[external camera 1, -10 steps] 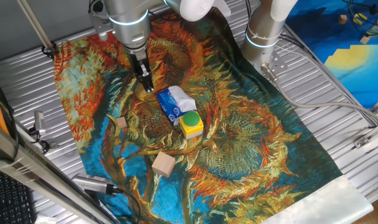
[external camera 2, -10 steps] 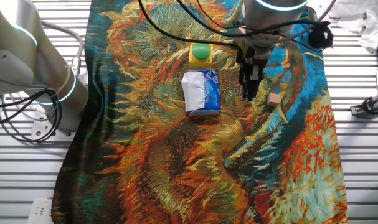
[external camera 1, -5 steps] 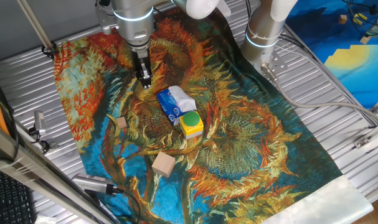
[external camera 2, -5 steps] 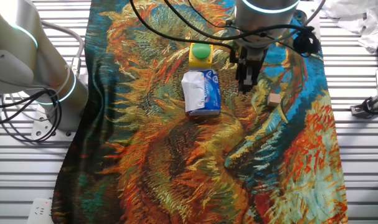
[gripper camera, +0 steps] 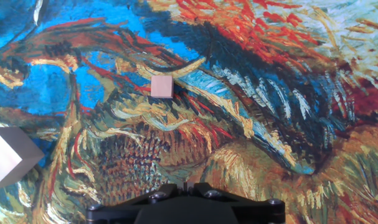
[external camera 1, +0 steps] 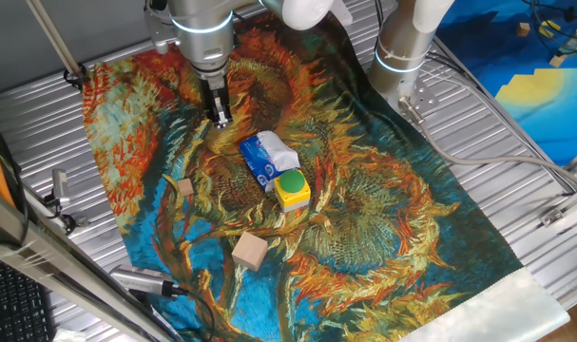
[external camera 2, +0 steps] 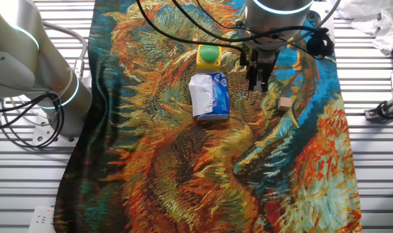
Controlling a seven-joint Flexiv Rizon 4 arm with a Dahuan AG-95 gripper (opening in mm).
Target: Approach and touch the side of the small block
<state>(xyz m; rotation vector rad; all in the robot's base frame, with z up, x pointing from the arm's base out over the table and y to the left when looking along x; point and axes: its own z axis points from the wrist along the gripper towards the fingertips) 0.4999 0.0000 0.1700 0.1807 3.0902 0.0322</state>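
Observation:
The small block [external camera 1: 185,186] is a tiny light-brown cube on the painted cloth. It also shows in the other fixed view [external camera 2: 285,103] and in the hand view [gripper camera: 162,86], lying flat by itself. My gripper [external camera 1: 220,119] hangs above the cloth, well apart from the block and beyond it toward the far edge. In the other fixed view the gripper [external camera 2: 258,84] is to the left of the block and above it. In the hand view the gripper [gripper camera: 185,185] has its jaws together with nothing between them.
A larger tan wooden block [external camera 1: 250,251] lies near the cloth's front edge, at the left edge of the hand view [gripper camera: 5,155]. A blue-white tissue pack [external camera 1: 267,157] and a yellow box with a green round top [external camera 1: 292,188] lie mid-cloth. A second robot base [external camera 1: 402,57] stands at the back.
My gripper has risen and drifted slightly toward the far edge of the cloth, still shut. The blocks and the other things have not moved.

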